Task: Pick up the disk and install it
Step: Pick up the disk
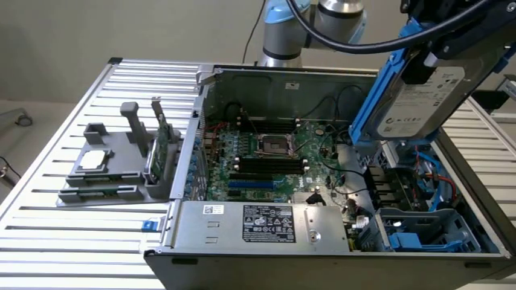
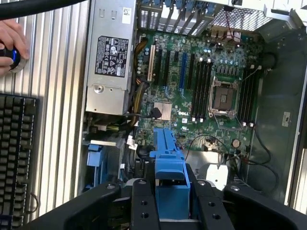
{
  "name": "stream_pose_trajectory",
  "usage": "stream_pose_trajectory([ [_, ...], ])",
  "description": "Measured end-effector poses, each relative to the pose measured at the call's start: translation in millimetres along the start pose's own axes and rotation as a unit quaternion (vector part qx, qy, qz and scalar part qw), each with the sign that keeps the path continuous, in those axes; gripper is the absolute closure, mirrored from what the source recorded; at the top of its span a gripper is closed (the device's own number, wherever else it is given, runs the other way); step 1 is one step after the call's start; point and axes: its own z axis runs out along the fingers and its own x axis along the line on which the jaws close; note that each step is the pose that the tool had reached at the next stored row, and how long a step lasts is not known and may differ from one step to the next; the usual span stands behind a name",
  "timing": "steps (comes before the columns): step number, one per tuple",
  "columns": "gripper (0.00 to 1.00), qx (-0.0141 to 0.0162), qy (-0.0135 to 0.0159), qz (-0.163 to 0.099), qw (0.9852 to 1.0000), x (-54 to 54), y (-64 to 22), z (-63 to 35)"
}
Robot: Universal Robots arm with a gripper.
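Observation:
The disk (image 1: 415,103), a silver-grey hard drive with a white label and blue carrier rails, hangs tilted in the air above the open computer case (image 1: 202,121), over its side at the exterior view's right. My gripper (image 1: 431,60) is shut on the drive's upper end. In the wrist view the disk's blue rail (image 2: 169,158) sits clamped between my gripper's (image 2: 171,194) black fingers (image 2: 144,201), with the motherboard (image 2: 201,86) below. A blue drive bay (image 1: 419,232) lies in the case's near corner, below the disk.
A grey fixture (image 1: 113,175) at the exterior view's left holds a flat silver square piece (image 1: 94,160) and an upright green card (image 1: 164,145). The power supply (image 1: 266,223) fills the case's front. A person's hand (image 2: 9,45) and a keyboard (image 2: 17,153) lie beside the case.

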Motion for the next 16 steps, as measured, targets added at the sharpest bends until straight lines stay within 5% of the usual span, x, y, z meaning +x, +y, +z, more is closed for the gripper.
stream_pose_trajectory([
  [7,0.68,0.0067,0.0011,-0.001,1.0,14.1,-3.2,0.5],
  [10,0.68,0.0108,0.0051,-0.001,0.9999,17.0,-3.4,0.6],
  [13,0.68,0.0205,0.0187,-0.001,0.9996,17.7,-3.4,0.7],
  [16,0.68,0.0293,0.0408,-0.001,0.9987,17.8,-3.4,0.9],
])
